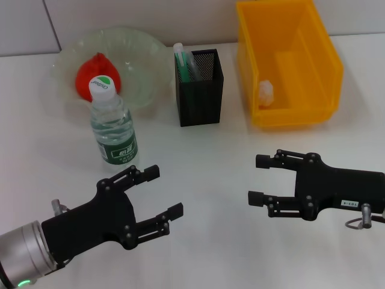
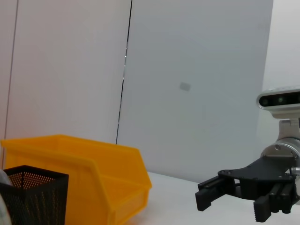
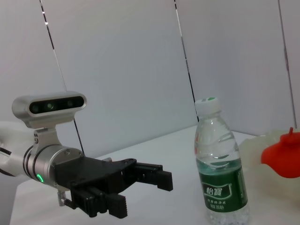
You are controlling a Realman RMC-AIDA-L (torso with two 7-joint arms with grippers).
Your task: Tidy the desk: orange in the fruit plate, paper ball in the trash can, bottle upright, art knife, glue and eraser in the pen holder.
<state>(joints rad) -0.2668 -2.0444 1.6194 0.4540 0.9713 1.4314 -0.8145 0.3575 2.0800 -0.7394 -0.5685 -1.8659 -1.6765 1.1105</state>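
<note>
Orange: we see the orange (image 1: 95,72) sitting in the fruit plate (image 1: 144,51) at the upper left of the head view, partly behind the bottle cap.
Bottle: the bottle (image 1: 113,126) stands upright on the desk (image 1: 210,198) just in front of the plate, left of centre.
Pen holder: the pen holder (image 1: 200,90) stands at upper centre; a mint-green art knife (image 1: 180,63) pokes out of it beside a pale grey stick we take for the glue (image 1: 191,60). We cannot see the eraser.
Trash can: the trash can (image 1: 295,66) is at the upper right, with a small white crumpled thing, the paper ball (image 1: 266,91) by our reading, on its floor.
Left gripper: our left gripper (image 1: 155,195) hovers low at the lower left, fingers spread apart, holding nothing, near the bottle but not touching it.
Right gripper: our right gripper (image 1: 260,179) hovers at the lower right, fingers apart and empty, well clear of the trash can.
Stage: we judge the tidying to be finished or nearly so; nothing loose shows on the desk.
Doing it well: we should pull both arms back level and slowly, keeping the left one away from the bottle so it does not tip, and check inside the holder for the eraser before we call it done.
</note>
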